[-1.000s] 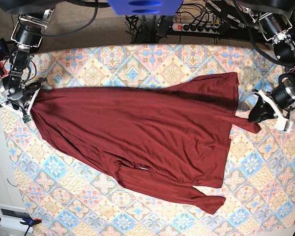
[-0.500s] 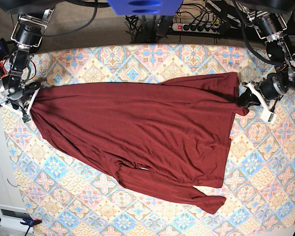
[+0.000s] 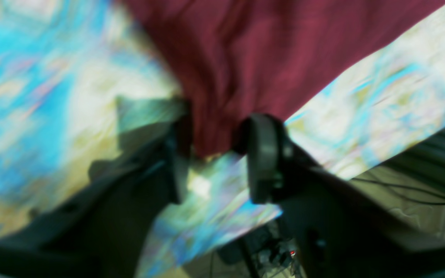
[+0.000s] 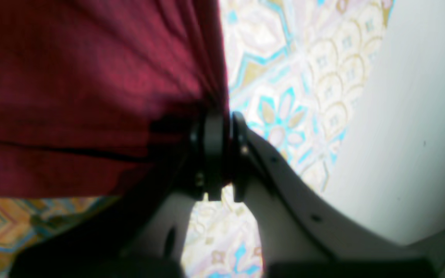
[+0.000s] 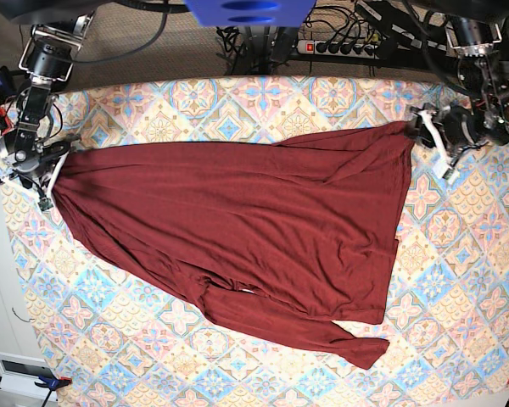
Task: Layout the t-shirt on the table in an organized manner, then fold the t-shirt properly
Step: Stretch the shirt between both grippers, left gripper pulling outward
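Observation:
The dark red t-shirt lies spread across the patterned table, one sleeve trailing toward the front. My left gripper sits at the shirt's far right corner. In the left wrist view its jaws stand apart, and the tip of the t-shirt lies loosely between the fingers. My right gripper is at the shirt's left corner. The right wrist view shows that gripper shut on the bunched edge of the t-shirt.
A power strip with cables lies behind the table's far edge, beside a blue mount. A white box sits off the front left corner. The table's left edge runs close to my right gripper.
My left gripper carried the shirt's right corner toward the far edge, drawing that side flat, and its jaws have opened. The right gripper has kept its place and its grip.

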You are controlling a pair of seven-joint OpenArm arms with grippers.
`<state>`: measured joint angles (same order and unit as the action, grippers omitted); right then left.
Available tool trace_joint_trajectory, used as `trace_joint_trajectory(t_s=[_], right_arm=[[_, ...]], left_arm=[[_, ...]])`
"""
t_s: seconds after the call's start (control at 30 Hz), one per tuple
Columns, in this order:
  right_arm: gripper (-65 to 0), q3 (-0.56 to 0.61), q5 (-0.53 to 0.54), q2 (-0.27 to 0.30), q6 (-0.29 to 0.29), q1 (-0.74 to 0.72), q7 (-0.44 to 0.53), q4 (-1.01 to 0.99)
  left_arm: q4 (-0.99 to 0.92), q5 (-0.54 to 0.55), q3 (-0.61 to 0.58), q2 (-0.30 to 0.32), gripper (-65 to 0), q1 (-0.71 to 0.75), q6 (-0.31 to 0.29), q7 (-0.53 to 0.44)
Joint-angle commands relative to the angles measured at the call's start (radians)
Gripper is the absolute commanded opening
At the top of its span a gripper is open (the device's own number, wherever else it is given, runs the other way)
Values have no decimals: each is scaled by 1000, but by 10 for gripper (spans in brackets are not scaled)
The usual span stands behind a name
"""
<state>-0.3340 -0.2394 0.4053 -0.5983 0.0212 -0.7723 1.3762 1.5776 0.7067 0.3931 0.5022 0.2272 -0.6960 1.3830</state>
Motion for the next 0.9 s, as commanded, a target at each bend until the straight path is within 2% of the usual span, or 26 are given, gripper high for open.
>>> trace_joint_trajectory(t_s=[0.0,0.1,0.3,0.47,0.63,0.87], right_arm=[[-612,-7,-5,25,8,-16,10,16],[-612,-6,-5,25,8,-16,10,16],[-612,-6,-5,4,8,-16,10,16],[-612,-6,-5,4,8,-16,10,16],[-612,-6,-5,4,8,-16,10,16],[-612,-6,-5,4,8,-16,10,16]], left_arm=[[17,18,4,22,-355,-12,-2,-17],[17,18,4,40,-320,-12,-2,-17],[16,18,-4,33,-309,-12,-2,-17],[16,20,-3,13,-307,-13,-2,-17],[11,67,-3,-23,-307,-15,-2,-17],[-38,67,-3,-78,-307,-15,-2,-17]])
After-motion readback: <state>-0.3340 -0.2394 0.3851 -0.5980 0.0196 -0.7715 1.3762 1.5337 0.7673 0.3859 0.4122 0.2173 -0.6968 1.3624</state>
